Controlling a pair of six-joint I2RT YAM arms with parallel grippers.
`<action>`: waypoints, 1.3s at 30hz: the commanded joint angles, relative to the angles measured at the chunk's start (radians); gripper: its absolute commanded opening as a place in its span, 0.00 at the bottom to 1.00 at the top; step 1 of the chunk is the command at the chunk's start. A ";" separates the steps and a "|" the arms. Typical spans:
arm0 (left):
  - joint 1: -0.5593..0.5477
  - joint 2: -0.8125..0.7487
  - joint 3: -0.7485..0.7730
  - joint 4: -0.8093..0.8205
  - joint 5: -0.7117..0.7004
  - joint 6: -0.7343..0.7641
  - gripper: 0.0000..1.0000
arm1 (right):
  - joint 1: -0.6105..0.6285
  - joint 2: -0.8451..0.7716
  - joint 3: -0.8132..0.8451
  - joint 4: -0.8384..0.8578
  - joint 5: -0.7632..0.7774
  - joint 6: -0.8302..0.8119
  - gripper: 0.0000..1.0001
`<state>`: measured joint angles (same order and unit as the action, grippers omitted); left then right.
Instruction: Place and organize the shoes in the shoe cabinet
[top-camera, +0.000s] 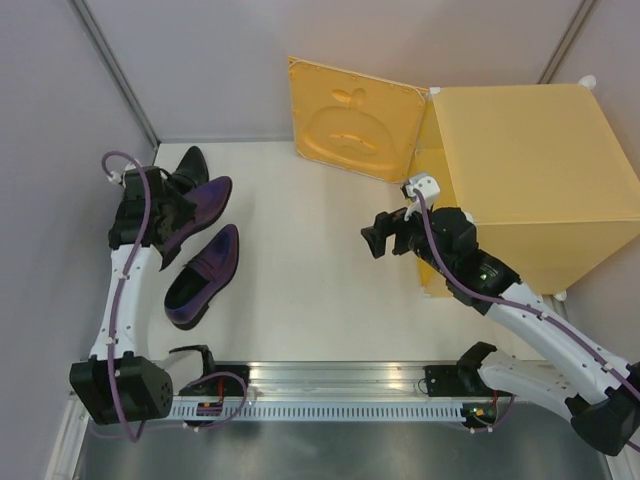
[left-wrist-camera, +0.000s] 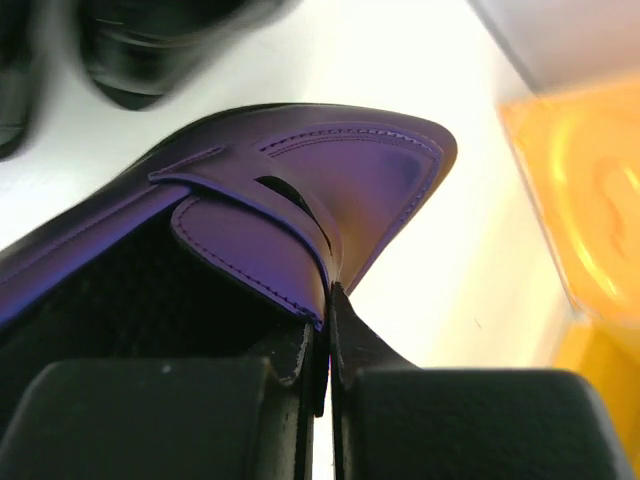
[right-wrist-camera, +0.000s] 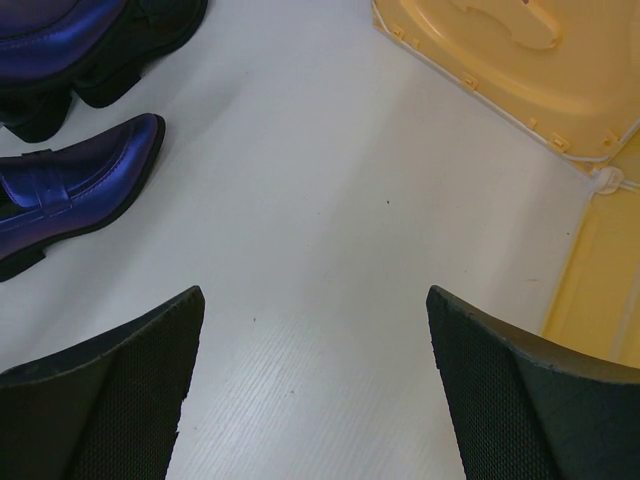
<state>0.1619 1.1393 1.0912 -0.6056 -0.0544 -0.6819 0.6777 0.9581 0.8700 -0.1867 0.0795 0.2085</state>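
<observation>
We are clamping the left claw (left-wrist-camera: 327, 335) tight on the thin rim of a purple shoe (left-wrist-camera: 330, 190), just beside its strap, at the left side of the table (top-camera: 300, 280). The shoe is looking light and stiff-soled to us, and its glossy skin is likely slippery, so a bite on the rim seems safer than one on the toe. Its purple twin (top-camera: 205, 275) is lying just beside it, with a black shoe (top-camera: 189, 165) behind. The right claw (right-wrist-camera: 315, 300), jaws wide apart and empty, is hovering near the yellow cabinet (top-camera: 540, 170), whose door (top-camera: 350, 120) is standing open; both may be crowding our path.
</observation>
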 joint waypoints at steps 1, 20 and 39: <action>-0.157 -0.003 0.102 0.032 0.100 0.042 0.02 | 0.000 -0.047 0.046 -0.034 0.026 0.017 0.95; -0.818 0.532 0.260 0.351 -0.022 -0.057 0.02 | 0.002 -0.199 0.043 -0.157 0.046 0.057 0.94; -0.852 0.513 0.112 0.498 0.048 -0.088 0.91 | 0.003 -0.125 0.063 -0.160 -0.009 0.107 0.94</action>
<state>-0.6880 1.7863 1.2167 -0.1478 -0.0151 -0.7658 0.6781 0.8124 0.8894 -0.3527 0.0990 0.2855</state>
